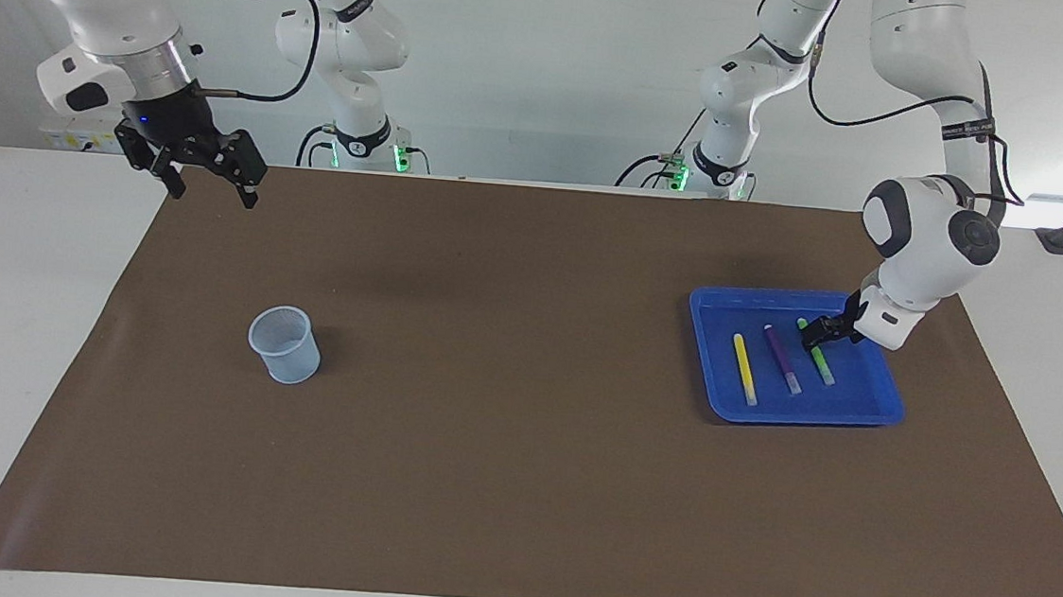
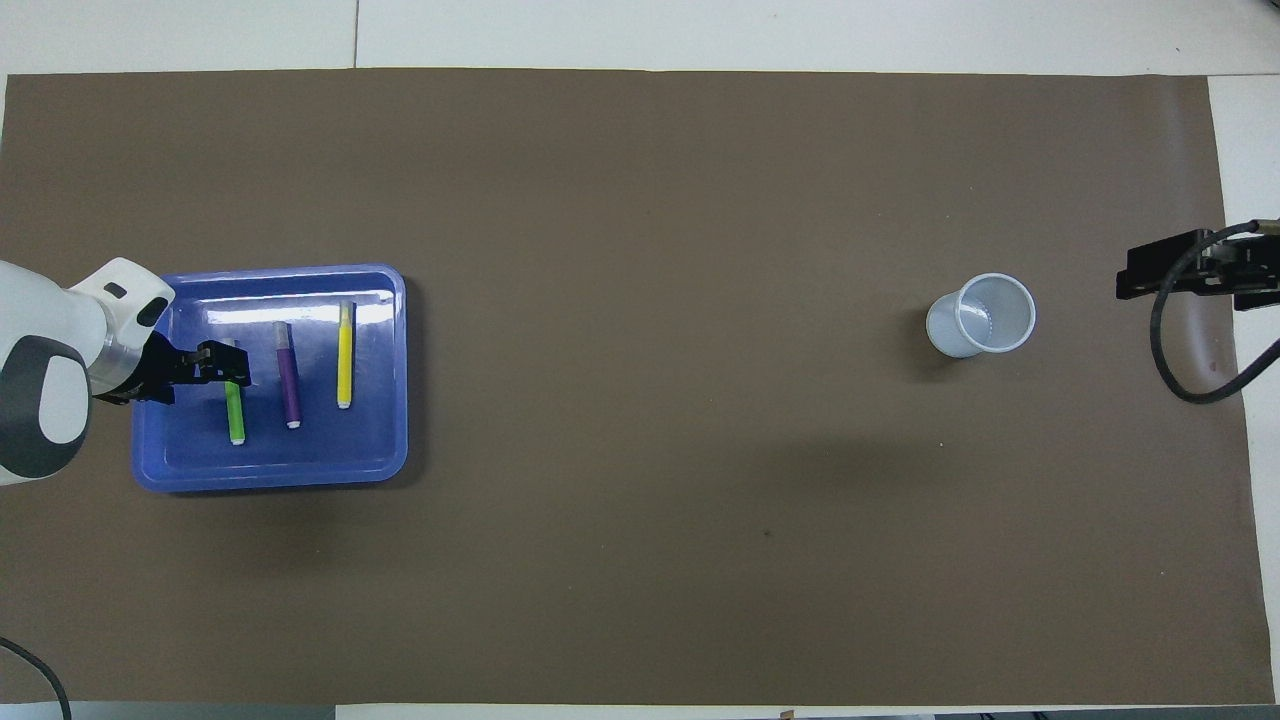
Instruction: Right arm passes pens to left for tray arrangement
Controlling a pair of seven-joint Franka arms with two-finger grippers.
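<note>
Facing view: the left gripper is low in the blue tray, at the robot-side end of the green pen, which lies flat on the tray floor. I cannot tell whether its fingers are spread or pinching the pen. The purple pen lies just beside the green one and the yellow pen next to that, all three roughly parallel. If the fingers lift away while they touch the pen, they could drag it askew into the purple one. The right gripper waits, fingers spread, over the brown mat's corner, well apart from the pale-blue plastic cup.

Overhead view: the left gripper covers the green pen's top end; the tray sits at the left arm's end. The cup stands near the right gripper. The white surface shows around the mat; a pale wall backs the room.
</note>
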